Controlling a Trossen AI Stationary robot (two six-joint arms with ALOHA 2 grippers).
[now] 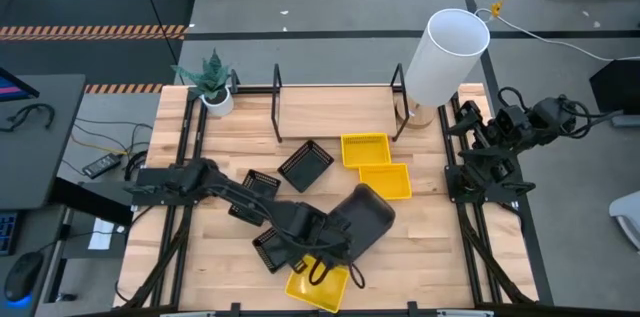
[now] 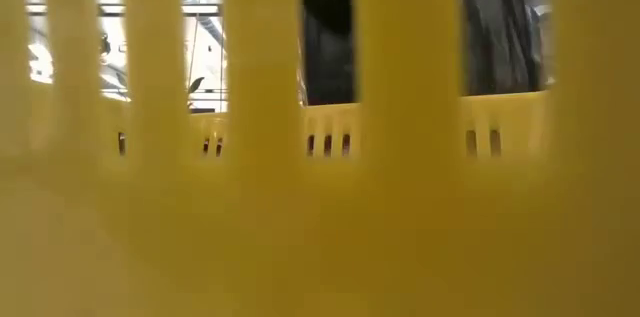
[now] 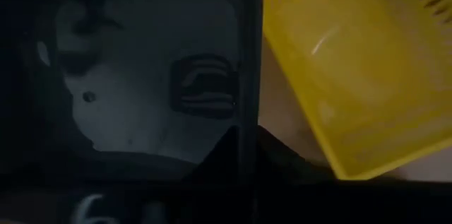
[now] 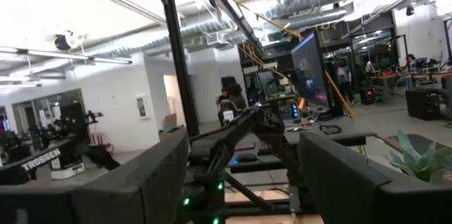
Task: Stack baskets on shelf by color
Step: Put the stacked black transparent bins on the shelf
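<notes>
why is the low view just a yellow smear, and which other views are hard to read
Low view: a yellow basket sits against the lens, out of focus, blocking the table. Left wrist view: dark and blurred, filled by a dark grey basket and a yellow one. Right wrist view: ceiling lights glare. High view: sharp, evenly lit.

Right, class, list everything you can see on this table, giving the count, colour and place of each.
yellow baskets: three, bright yellow, two mid-table, one at front edge
black baskets: three, black slatted, left of centre
grey basket: at least one, dark grey, centre front
shelf: one, light wood, back
plant: one, green, back left
lamp: one, white, back right
left gripper: at the grey basket
right gripper: open, right edge
</notes>
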